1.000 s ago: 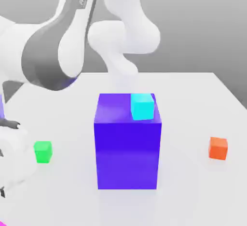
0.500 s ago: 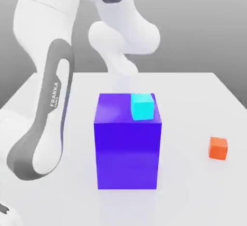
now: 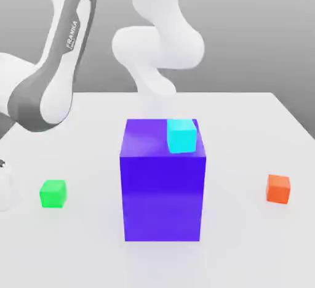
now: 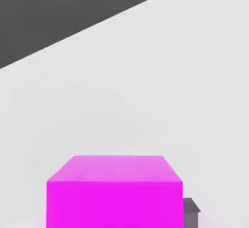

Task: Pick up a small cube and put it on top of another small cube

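Observation:
A magenta small cube (image 4: 114, 193) looms close in the hand view, held above the white table (image 4: 146, 90). My gripper (image 4: 115, 220) is shut on it, and one grey fingertip (image 4: 190, 212) presses against its side. In the exterior view, a cyan small cube (image 3: 181, 136) sits on the near right corner of a big blue block (image 3: 162, 188). A green small cube (image 3: 53, 194) lies on the table at the exterior view's left, and an orange small cube (image 3: 278, 189) at its right.
The arm's white and grey links (image 3: 52, 77) arch over the exterior view's left and back, above the green cube. The big blue block stands in the middle of the white table (image 3: 246, 244). The table's far edge (image 4: 97, 25) meets a dark background.
The arm's grey and white link has swung up and away towards the exterior view's left, uncovering the green cube it hid half a second ago. The cyan and orange cubes and the block have not moved.

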You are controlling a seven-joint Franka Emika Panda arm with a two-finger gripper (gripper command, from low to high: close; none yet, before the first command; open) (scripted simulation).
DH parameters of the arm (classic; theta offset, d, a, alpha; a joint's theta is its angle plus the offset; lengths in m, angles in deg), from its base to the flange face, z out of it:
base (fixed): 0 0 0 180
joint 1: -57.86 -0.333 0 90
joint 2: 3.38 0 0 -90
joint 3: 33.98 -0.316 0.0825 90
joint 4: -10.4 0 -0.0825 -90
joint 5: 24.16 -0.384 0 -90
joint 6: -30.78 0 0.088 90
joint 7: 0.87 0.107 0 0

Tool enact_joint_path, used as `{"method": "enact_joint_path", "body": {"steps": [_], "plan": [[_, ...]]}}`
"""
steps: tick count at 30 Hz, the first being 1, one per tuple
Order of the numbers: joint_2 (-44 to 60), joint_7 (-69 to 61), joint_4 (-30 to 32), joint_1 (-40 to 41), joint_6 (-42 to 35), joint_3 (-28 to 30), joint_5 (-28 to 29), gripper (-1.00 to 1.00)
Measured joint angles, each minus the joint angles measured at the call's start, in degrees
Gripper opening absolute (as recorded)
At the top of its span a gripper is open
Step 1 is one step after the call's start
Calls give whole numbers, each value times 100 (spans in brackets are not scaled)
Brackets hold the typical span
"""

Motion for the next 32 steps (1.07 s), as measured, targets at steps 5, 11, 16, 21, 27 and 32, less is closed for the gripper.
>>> {"method": "enact_joint_path", "body": {"steps": [5,11,16,21,27,32], "plan": [[-935,-224,1043,330,165,279,593,-100],[-1870,-916,2338,466,471,525,700,-100],[-1751,-1521,2572,115,724,785,76,-100],[-1312,-2105,2534,-196,1034,890,-742,-100],[-754,-2767,2515,-316,1497,770,-1677,-100],[-331,-3137,2538,-210,1930,561,-2209,100]]}}
